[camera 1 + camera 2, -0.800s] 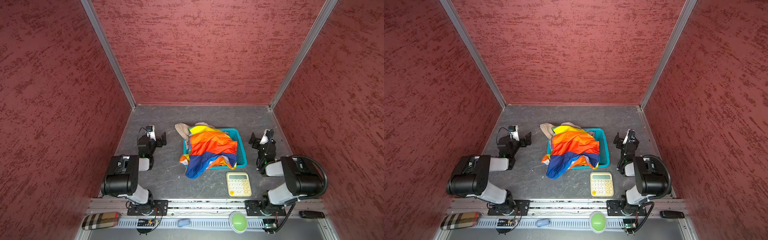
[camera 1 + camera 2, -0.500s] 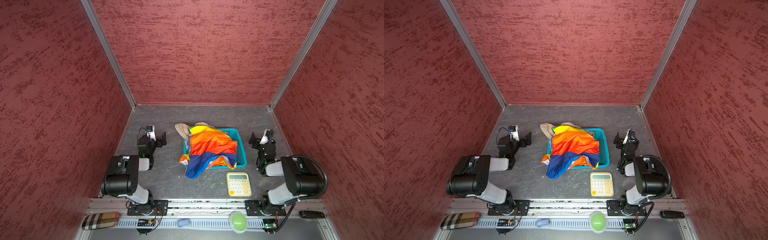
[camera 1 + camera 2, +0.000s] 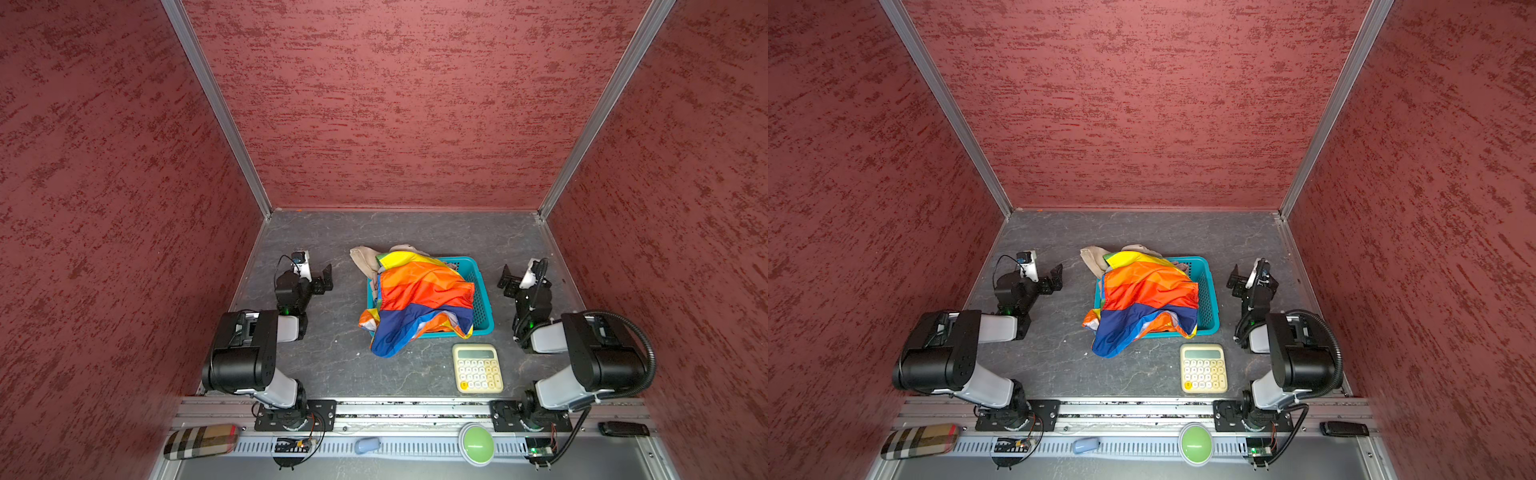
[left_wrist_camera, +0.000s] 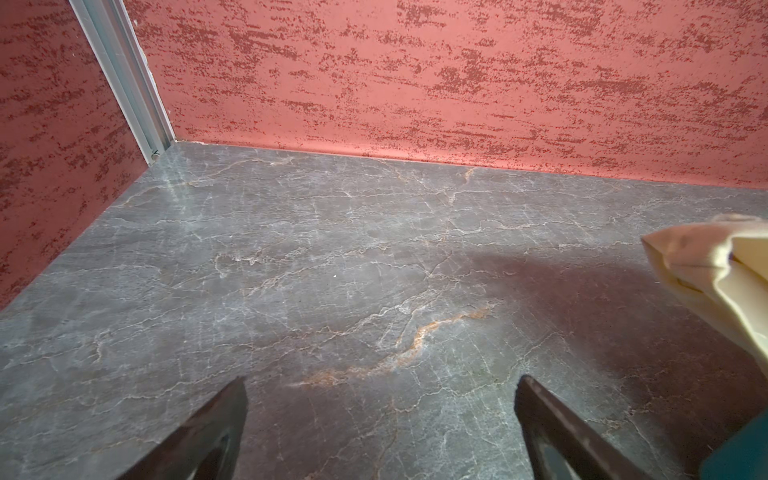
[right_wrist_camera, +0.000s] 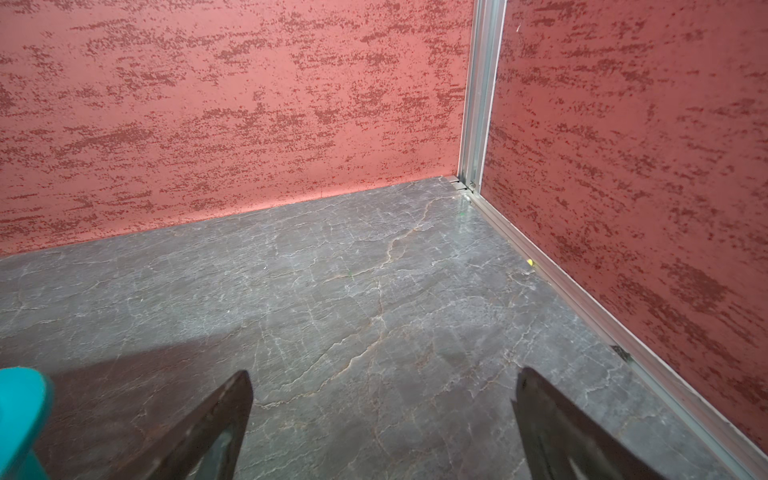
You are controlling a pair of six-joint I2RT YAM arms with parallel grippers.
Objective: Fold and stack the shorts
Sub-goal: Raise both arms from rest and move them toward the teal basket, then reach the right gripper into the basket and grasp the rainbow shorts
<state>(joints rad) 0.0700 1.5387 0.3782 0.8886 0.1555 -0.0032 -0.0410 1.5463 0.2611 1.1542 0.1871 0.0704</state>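
Rainbow colour-block shorts lie crumpled over a teal basket and spill past its front-left corner onto the floor. Beige shorts poke out behind them at the basket's back left; the left wrist view shows them too. My left gripper rests open left of the pile, over bare floor. My right gripper rests open right of the basket, whose rim shows at the edge of the right wrist view. Neither gripper holds anything.
A cream calculator lies in front of the basket, towards the right. Red textured walls close three sides. On the front rail sit a plaid case, a small blue object, a green button and a black stick.
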